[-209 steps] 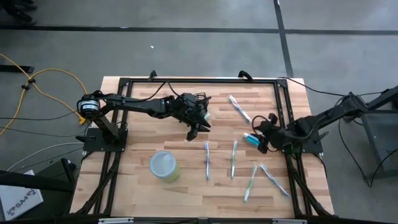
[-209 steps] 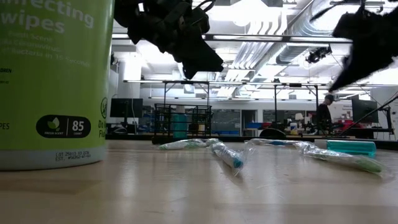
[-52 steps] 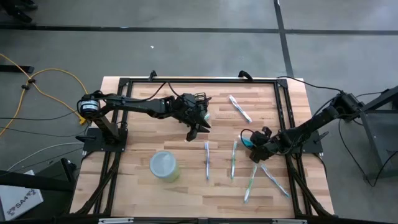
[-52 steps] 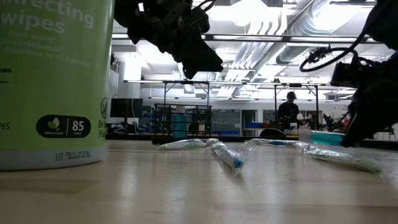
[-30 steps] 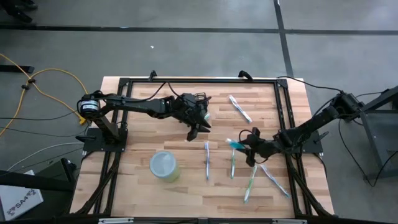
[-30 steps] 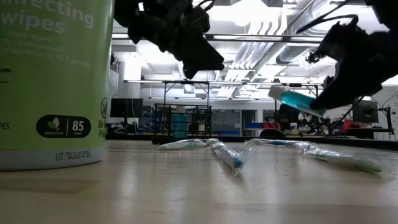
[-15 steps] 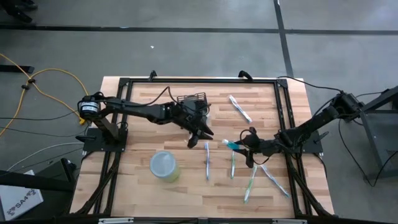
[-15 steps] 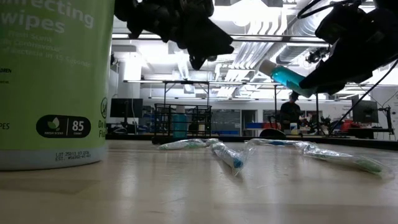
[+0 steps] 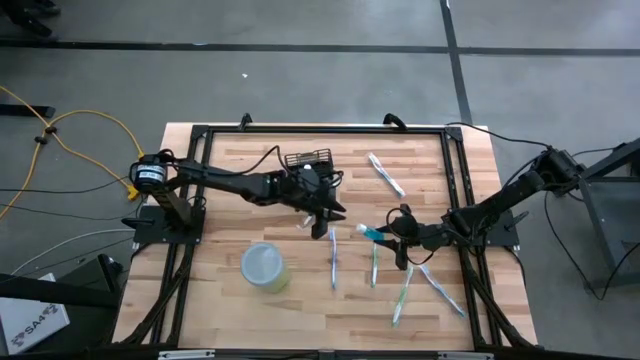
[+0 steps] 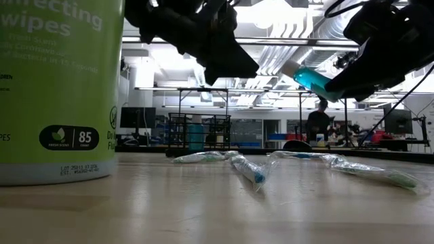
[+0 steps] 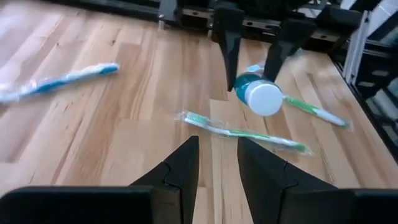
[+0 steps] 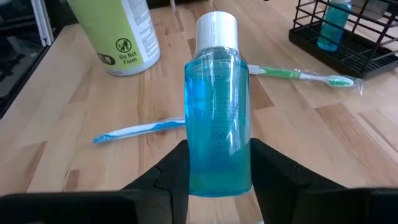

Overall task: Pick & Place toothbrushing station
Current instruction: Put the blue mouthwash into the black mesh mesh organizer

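High view: the left gripper [image 9: 322, 224] hangs over the middle of the table [image 9: 220, 290], at about 6 o'clock from the toothbrushing station [image 9: 309, 159], which stands near the table's far edge. The right gripper [image 9: 397, 235] lies at 3 o'clock from the left gripper and carries a blue mouthwash bottle [image 9: 372, 231], its white cap pointing toward the left gripper. Wrapped toothbrushes [image 9: 333, 258] lie on the boards below both grippers. A green wipes canister [image 9: 264, 267] stands at 7 o'clock from the left gripper.

Low view: the wipes canister [image 10: 61, 88] fills the near left. The left gripper [image 10: 227, 57] and the bottle [image 10: 313, 80] are both clear of the table. The toothbrushing station [image 10: 198, 134] stands far back.

Left wrist view: the left fingers [image 11: 180, 165] stand a narrow gap apart with nothing between them. Ahead, the bottle [image 11: 258, 93] sits between the right gripper's fingers [image 11: 228, 43].

Right wrist view: the right fingers [image 12: 177, 171] clamp the bottle [image 12: 217, 124] at its base. The toothbrushing station [image 12: 348, 31] stands at 1 o'clock beyond it, with a blue bottle inside.
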Robot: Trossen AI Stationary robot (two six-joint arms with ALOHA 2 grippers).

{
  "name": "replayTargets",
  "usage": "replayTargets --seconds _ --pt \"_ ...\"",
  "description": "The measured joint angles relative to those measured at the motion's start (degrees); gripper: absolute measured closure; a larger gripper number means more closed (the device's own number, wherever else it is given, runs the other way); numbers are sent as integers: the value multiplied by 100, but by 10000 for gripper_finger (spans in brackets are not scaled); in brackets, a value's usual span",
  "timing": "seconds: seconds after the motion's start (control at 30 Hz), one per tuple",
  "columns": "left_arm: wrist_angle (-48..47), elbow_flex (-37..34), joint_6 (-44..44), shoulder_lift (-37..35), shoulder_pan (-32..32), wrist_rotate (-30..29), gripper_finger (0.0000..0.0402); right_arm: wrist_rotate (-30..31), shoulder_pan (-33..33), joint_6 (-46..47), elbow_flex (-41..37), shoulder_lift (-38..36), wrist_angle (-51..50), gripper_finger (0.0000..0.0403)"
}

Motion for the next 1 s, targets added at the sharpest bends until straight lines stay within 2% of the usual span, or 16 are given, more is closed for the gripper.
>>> replayTargets --seconds 0.27,0.53,0.73,1.0 --pt "116 1 1976 0 -351 -177 296 -236 2 101 1 0 84 272" --pt "271 2 3223 -4 -642 -639 296 -666 2 101 1 0 520 275" --pt "400 -1 3972 -4 -672 -702 296 -791 2 118 1 0 654 278" --pt "507 -1 5468 -4 -713 -597 296 -929 2 186 1 0 705 278"
